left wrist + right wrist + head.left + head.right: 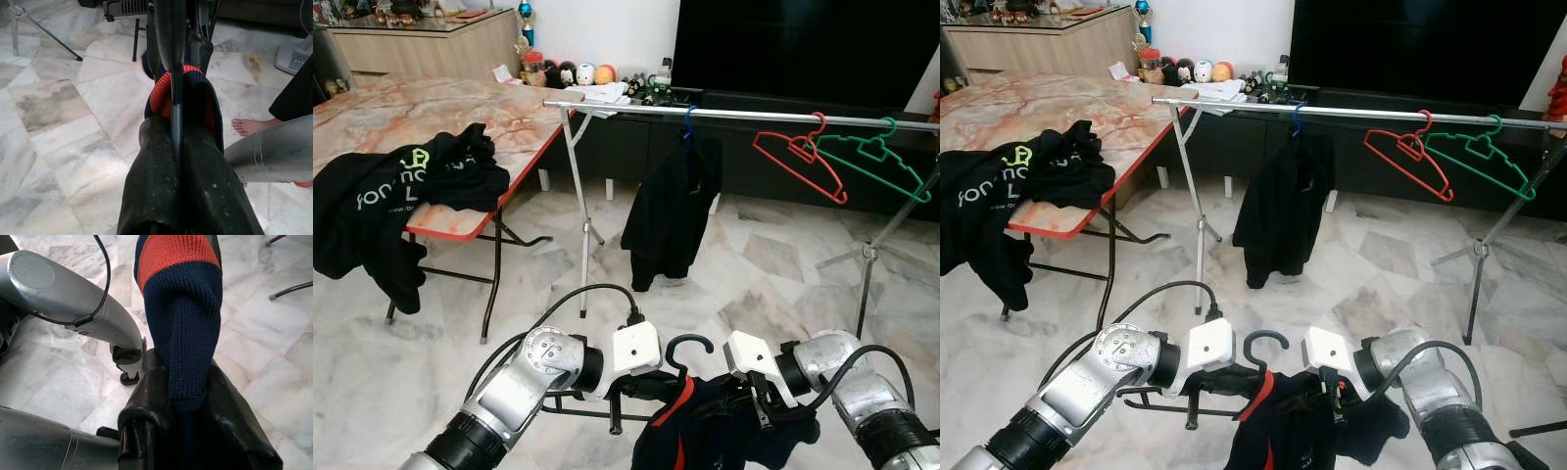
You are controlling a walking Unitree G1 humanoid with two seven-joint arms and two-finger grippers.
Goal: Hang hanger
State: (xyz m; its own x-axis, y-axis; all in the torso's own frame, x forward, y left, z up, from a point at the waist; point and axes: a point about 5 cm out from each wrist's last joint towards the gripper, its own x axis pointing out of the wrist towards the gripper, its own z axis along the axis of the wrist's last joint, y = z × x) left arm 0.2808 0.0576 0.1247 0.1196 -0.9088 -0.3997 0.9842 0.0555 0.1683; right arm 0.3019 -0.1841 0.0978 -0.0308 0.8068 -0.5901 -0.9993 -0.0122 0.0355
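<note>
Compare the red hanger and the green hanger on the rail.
The red hanger is red and sits nearer the hung black garment; the green hanger is green and sits nearer the rail's right end. The red one tilts steeply down to the right; the green one tilts less. Both are bare and hooked on the rail, overlapping each other.

A home living room: television (pixel 803 44), marble floor (pixel 754 264), clothes rail (pixel 734 116).

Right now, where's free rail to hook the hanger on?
The rail is bare between its left end and the hung black garment, and again between that garment and the red hanger. The right end is crowded: red and green hanger overlap.
</note>
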